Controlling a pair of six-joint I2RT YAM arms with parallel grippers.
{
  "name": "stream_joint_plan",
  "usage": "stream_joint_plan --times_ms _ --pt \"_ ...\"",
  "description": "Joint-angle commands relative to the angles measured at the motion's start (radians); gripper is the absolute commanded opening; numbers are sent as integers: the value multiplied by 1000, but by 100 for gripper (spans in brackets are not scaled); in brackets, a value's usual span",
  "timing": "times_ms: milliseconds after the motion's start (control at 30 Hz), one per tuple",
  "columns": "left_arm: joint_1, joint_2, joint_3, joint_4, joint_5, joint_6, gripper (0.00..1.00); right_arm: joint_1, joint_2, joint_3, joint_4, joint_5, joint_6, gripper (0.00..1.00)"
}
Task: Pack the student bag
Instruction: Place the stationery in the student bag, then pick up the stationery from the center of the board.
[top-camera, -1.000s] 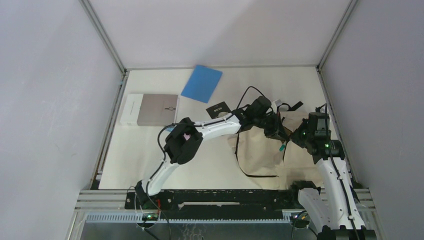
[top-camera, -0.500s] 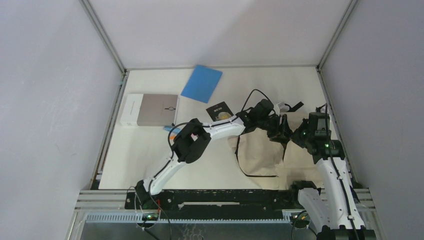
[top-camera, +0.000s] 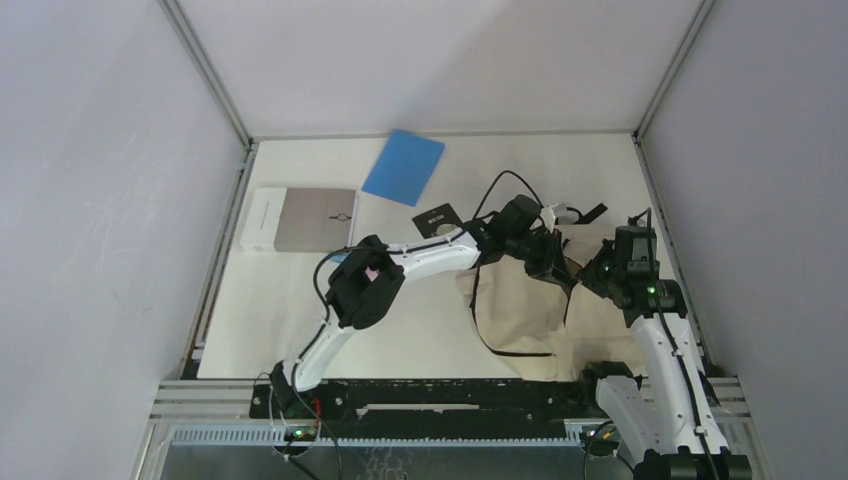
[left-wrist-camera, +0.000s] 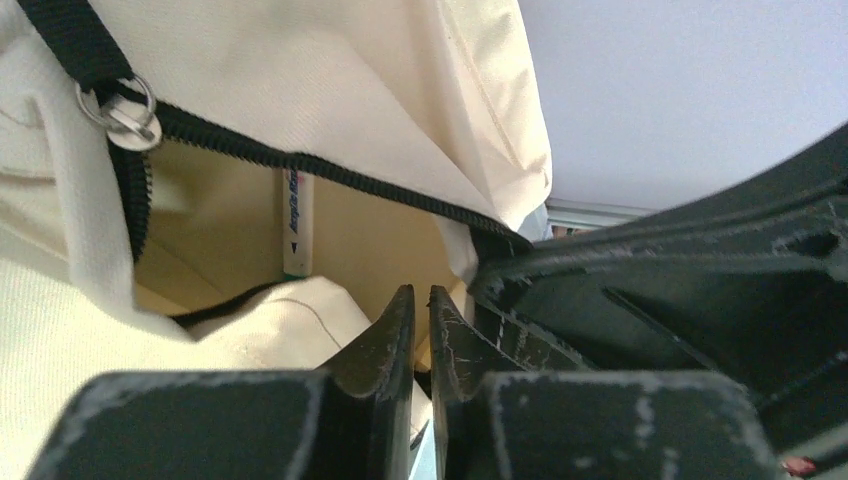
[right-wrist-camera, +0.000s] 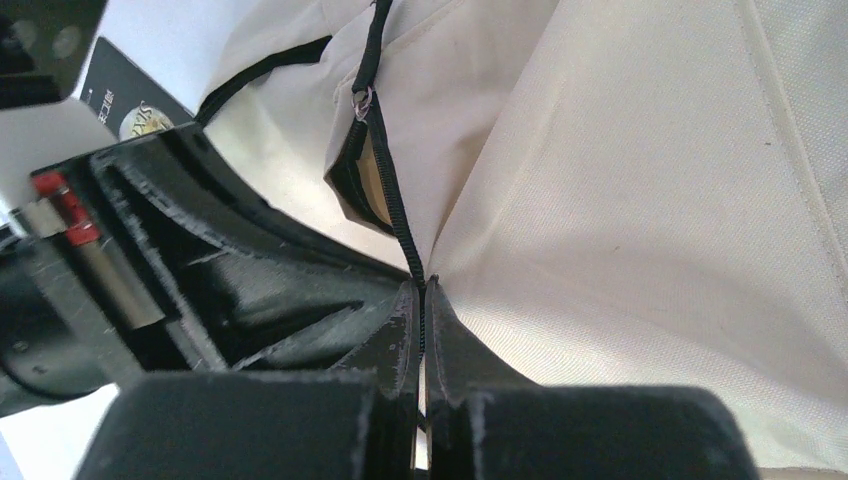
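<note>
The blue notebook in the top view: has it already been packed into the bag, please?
No, the blue notebook lies flat on the table near its far edge, well apart from the bag.

A grey and white book (top-camera: 298, 219) lies flat on the cream table (top-camera: 300, 320), its long side running left to right. A blue folder (top-camera: 403, 167) lies tilted just beyond the right end of the book, not touching it. A small black booklet (top-camera: 436, 218) with gold print lies to the right of the book, well apart from it.
</note>
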Motion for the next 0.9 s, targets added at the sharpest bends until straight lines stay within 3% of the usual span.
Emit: stream_joint_plan --times_ms 0,100,233,400,567,700,867 --pt "-3 -122 -36 -66 1 108 16 1 -22 12 52 -15 10 0" --pt "-3 -183 -71 -158 -9 206 24 1 -30 13 53 -16 9 0" --pt "-2 -336 -233 -200 -58 346 32 0 -32 11 50 -16 8 0" --pt "20 -523 -379 -412 -283 547 40 0 -32 12 55 -23 3 0" --pt "109 -675 -544 -428 -450 649 43 0 -33 12 58 -39 -1 0" --pt "137 -712 -606 -381 -678 766 46 0 -38 11 57 -41 -1 0" --pt "175 -597 -553 -333 -729 834 43 0 -38 13 59 -51 -5 0"
